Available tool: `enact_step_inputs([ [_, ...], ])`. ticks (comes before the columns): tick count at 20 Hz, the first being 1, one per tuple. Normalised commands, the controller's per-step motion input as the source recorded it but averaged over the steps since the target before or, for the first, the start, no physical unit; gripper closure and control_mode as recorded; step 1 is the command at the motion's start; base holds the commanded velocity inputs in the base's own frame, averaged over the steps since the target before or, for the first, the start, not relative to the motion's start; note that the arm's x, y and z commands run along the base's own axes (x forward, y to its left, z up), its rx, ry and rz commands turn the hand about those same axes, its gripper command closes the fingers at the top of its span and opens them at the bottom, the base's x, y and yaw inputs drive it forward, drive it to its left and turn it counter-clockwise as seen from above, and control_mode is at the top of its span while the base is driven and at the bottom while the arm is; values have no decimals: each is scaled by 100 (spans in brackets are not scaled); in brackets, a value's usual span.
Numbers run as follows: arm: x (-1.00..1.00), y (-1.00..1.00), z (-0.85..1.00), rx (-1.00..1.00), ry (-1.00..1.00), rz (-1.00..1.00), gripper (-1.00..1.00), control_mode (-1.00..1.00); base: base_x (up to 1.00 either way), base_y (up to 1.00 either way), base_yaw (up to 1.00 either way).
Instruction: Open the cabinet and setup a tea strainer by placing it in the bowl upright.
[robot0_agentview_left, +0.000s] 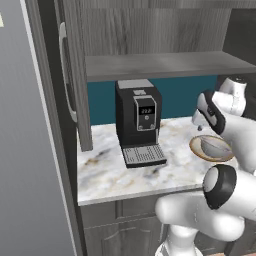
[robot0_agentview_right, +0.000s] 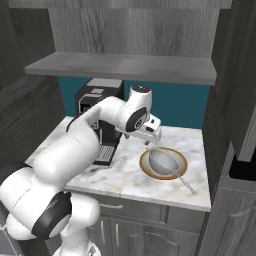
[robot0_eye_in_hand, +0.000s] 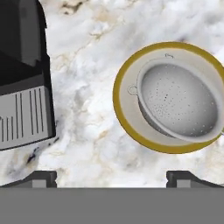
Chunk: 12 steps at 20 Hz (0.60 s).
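Note:
The cabinet (robot0_agentview_left: 150, 30) stands open, its left door (robot0_agentview_left: 76, 75) swung out with a silver bar handle, and its inner shelf (robot0_agentview_right: 120, 66) is bare. The tan bowl (robot0_agentview_right: 146, 170) sits on the marble counter to the right of the coffee machine. The tea strainer (robot0_agentview_right: 162, 161) rests in it with the mesh dome's hollow facing up; its thin handle (robot0_agentview_right: 186, 184) runs out over the rim. In the hand view the bowl (robot0_eye_in_hand: 121, 109) and strainer (robot0_eye_in_hand: 179, 103) lie to the upper right. My gripper (robot0_agentview_right: 151, 139) hovers open just above the bowl's far-left edge, holding nothing.
A black coffee machine (robot0_agentview_left: 137, 117) stands at the back left of the marble counter (robot0_agentview_left: 105, 175), close to my arm. The open right door (robot0_agentview_right: 240, 75) hangs beside the bowl. Grey drawers (robot0_agentview_right: 125, 210) run below the counter.

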Motion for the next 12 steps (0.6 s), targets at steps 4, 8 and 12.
enact_step_inputs([
  [4, -13, 3, -2, 0, 16, -18, -100, -100, 0, 0, 0],
  [8, -47, 49, 0, 0, 0, -14, -100, -100, 0, 0, 0],
  [12, -64, 76, 0, 0, 0, -7, -100, -100, 0, 0, 0],
])
